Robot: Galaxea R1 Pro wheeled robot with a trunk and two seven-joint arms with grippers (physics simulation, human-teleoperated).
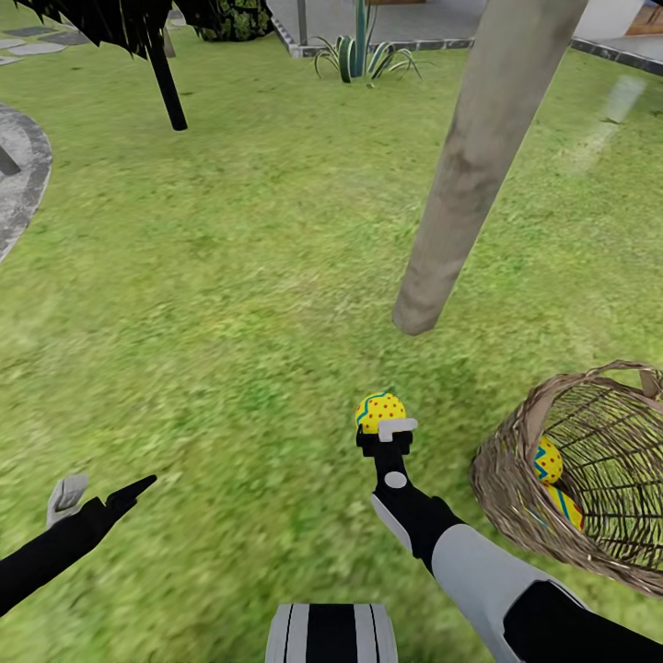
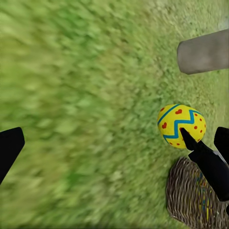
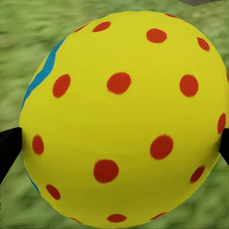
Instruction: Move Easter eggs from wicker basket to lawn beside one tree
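My right gripper (image 1: 387,431) is shut on a yellow Easter egg (image 1: 379,408) with red dots and a blue zigzag, held over the lawn (image 1: 230,304) a little short of the tree's pale trunk base (image 1: 419,313). In the right wrist view that egg (image 3: 119,119) sits between the black fingertips (image 3: 8,149). Two more eggs (image 1: 548,459) (image 1: 564,505) lie inside the wicker basket (image 1: 502,479) at my right. My left gripper (image 1: 101,493) hangs open over grass at the lower left, holding nothing. The left wrist view looks across at the held egg (image 2: 181,125), the basket (image 2: 191,200) and the trunk (image 2: 205,51).
A dark tree with a thin black trunk (image 1: 168,87) stands at the far left. A grey paved circle (image 1: 20,175) borders the lawn on the left. A spiky green plant (image 1: 359,57) and a paved edge lie at the back. Open grass spreads between me and the trunk.
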